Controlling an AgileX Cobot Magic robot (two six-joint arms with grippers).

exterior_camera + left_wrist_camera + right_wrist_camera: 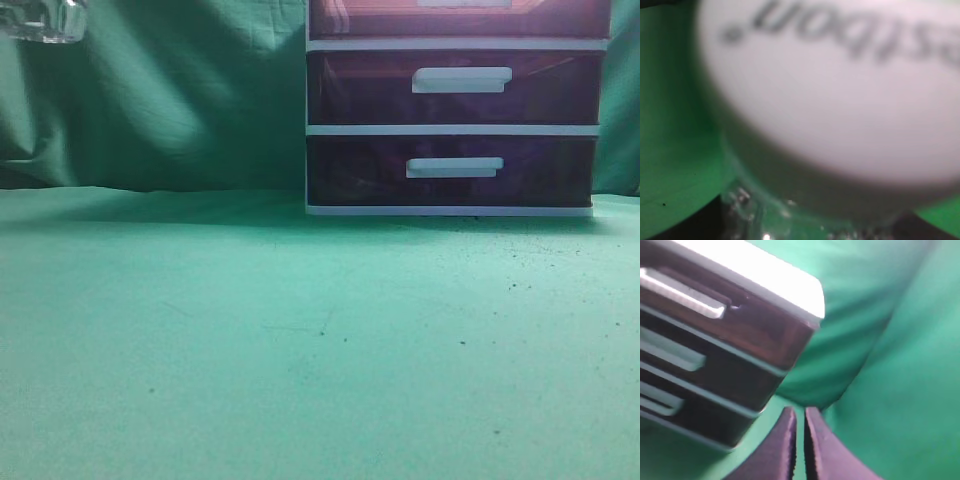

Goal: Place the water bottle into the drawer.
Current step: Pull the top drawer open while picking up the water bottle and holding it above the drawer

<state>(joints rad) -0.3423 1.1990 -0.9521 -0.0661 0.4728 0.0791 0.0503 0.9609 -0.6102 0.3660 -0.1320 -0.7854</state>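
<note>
Black right hand (799, 450) nearly closed beside drawer (715, 315).

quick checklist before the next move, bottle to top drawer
1. Top drawer open to take the bottle: not ok, it sits flush with the two below.
2. Water bottle off the table: ok, clear plastic shows high at upper left.
3. Left grip on the bottle: ok, it is held up off the table.
4. Right gripper free for the handle: ok, nearly closed on nothing, beside the unit.
5. Drawer unit upright on the cloth: ok.
</note>
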